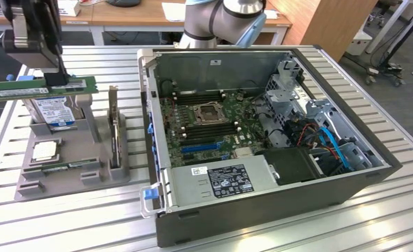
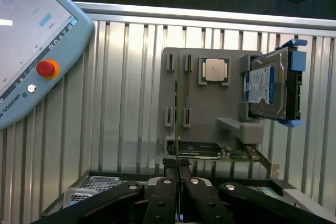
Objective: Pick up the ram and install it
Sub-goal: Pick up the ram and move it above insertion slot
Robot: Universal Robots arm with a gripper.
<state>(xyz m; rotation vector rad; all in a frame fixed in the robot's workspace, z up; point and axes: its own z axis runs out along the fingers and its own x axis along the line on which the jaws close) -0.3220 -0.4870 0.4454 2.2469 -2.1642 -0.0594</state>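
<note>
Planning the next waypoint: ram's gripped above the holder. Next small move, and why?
Probably translate toward the exterior view's right at this height: the gripper holds the ram level above the holder, and the memory slots in the case lie that way.

This is a robotics lab or test workshop, not a home. The bench [image 1: 66,215] is ribbed aluminium profile, and an industrial arm [image 1: 220,21] rises behind it. On the bench lies an open PC case [image 1: 262,210] with its motherboard bare. Beside the case, a grey fixture [image 1: 73,173] racks loose parts (a hard drive [image 2: 270,85], a processor [image 2: 215,70], a card [image 1: 113,131]). The end effector [image 1: 55,79] grips the ram [image 1: 24,90] above that fixture. A teach pendant [image 2: 37,45] with a touch screen and a red stop button [image 2: 46,68] sits by the bench. Further back stand wooden desks [image 1: 122,16] and metal stands [image 1: 389,68] with cables.
</note>
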